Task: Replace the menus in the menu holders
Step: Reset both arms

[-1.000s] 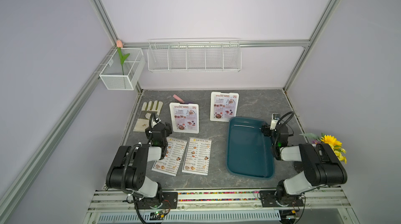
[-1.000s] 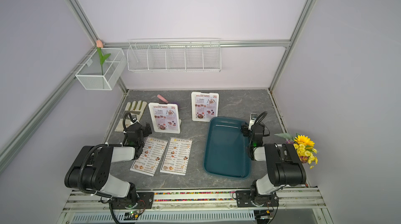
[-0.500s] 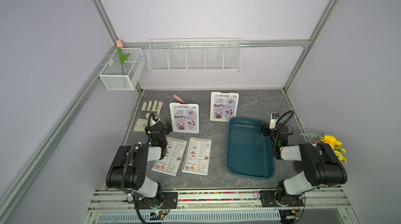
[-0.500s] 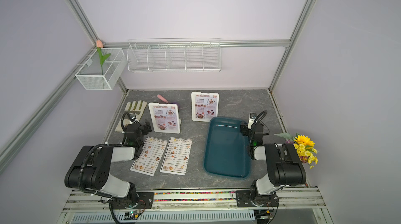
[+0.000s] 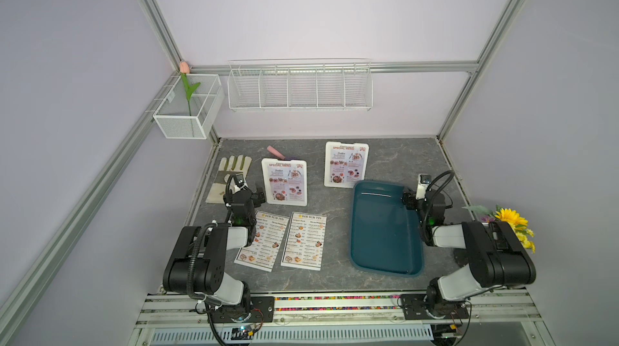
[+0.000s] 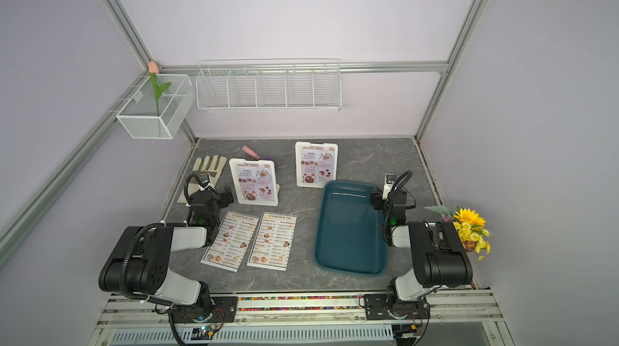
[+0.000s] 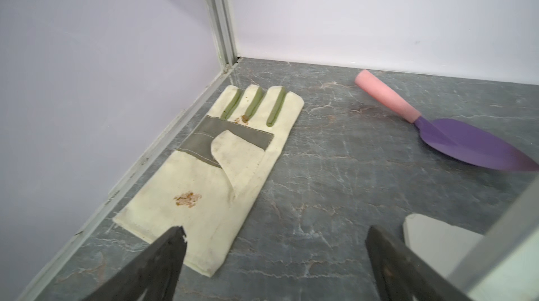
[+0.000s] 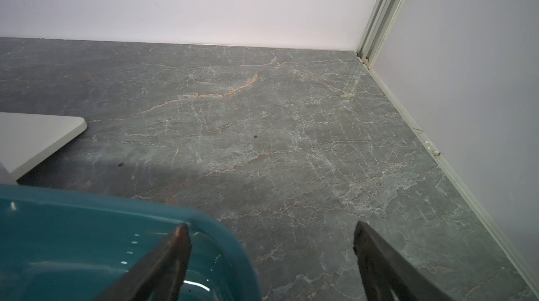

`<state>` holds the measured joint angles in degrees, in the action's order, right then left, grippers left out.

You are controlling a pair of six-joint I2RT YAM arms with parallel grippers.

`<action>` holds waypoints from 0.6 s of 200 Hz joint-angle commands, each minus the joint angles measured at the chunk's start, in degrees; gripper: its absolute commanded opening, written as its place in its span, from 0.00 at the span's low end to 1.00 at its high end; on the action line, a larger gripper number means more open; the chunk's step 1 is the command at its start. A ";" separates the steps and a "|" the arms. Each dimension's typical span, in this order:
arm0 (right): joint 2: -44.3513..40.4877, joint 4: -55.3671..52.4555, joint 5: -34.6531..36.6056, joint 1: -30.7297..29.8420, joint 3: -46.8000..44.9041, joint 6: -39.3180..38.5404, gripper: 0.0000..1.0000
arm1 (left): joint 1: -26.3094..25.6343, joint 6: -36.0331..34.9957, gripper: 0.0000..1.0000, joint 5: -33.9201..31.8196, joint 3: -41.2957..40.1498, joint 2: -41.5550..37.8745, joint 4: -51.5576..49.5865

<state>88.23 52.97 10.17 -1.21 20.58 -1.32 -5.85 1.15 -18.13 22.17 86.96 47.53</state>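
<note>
Two white menu holders stand at the back of the table, one on the left and one on the right. Each shows a red-headed "SPECIAL MENU" sheet. Two white "DIM SUM INN" menus lie flat side by side in front of them. My left gripper hangs open and empty just left of the left holder, whose white back shows beside it. Over the far right corner of the teal tray, my right gripper is open and holds nothing.
The dark teal tray lies at the right. A cream work glove lies by the left wall, with a pink-handled purple trowel behind the left holder. Yellow flowers stand at the right edge. Wire baskets hang on the walls.
Both wrists shift only slightly. Both grippers stay open, and the menus and holders have not moved.
</note>
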 commanded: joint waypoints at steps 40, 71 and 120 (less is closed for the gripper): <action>0.32 0.02 -0.86 0.20 0.43 -0.27 0.89 | 1.53 -0.03 0.99 3.66 2.29 -0.41 -3.49; 0.24 -0.02 -0.91 0.20 0.43 -0.24 0.89 | 1.50 -0.12 0.99 3.92 2.40 -0.31 -3.50; 0.26 -0.01 -0.88 0.22 0.44 -0.27 0.89 | 1.51 -0.06 0.99 4.03 2.48 -0.43 -3.68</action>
<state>88.23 52.97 10.17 -1.21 20.58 -1.32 -4.54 0.78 -14.52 23.49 86.56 44.21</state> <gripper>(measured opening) 0.894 0.987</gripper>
